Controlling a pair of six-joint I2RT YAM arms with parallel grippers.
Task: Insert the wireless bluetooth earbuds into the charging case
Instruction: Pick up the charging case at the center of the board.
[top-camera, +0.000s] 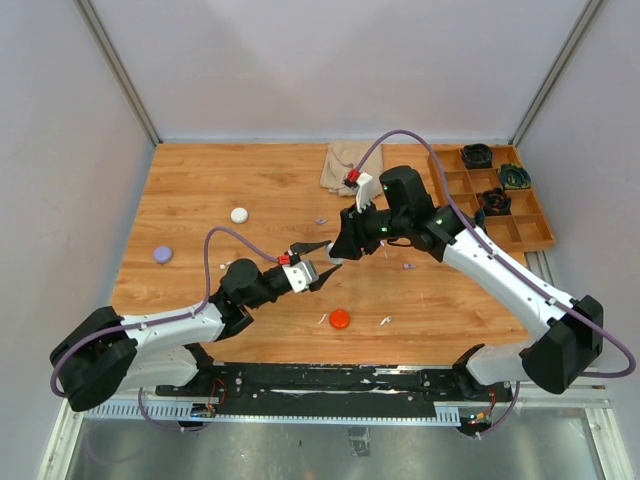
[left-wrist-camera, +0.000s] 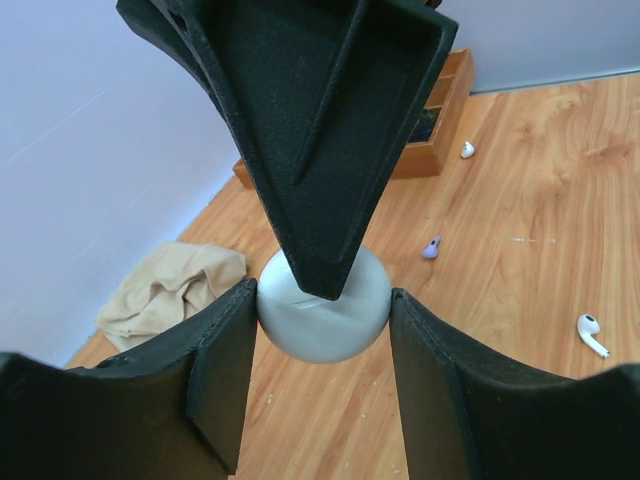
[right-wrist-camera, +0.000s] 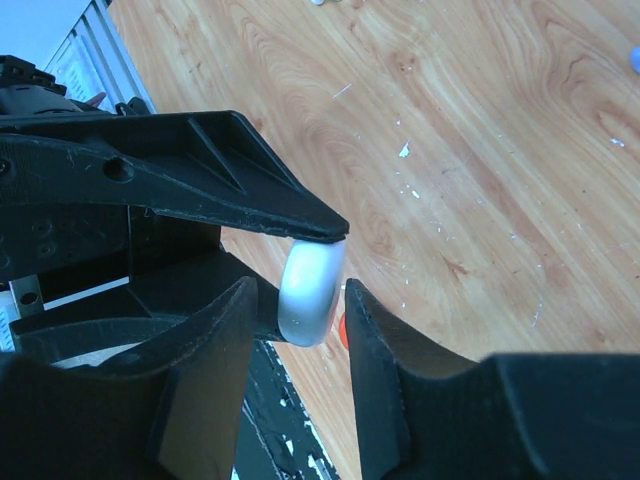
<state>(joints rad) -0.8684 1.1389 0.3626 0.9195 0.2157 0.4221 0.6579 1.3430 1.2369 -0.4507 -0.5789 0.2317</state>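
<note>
Step in hand: getting the case ready, no bud picked up yet. Small white round puck-shaped charging case is held in the air over the middle of the wooden table, between both arms. Left gripper is clamped on its rim, one finger each side. Right gripper comes in across it, pads against the two flat faces; looks like contact, how firm I cannot tell. Case reads as closed, no seam gap visible.

Earbuds all lie loose on the table, well apart from the case: small white stemmed plastic earbud by the near edge, just right of a red round puck, and a tiny purple stemmed earbud nearer the middle. Left wrist view also shows white and purple buds on the wood.

Judgement: two-arm hold is for passing the case from left to right. Next move calls for the left to hold the case steady until the right has closed on it, then let go, without the smooth puck slipping out. Then one arm frees up to fetch a bud
</note>
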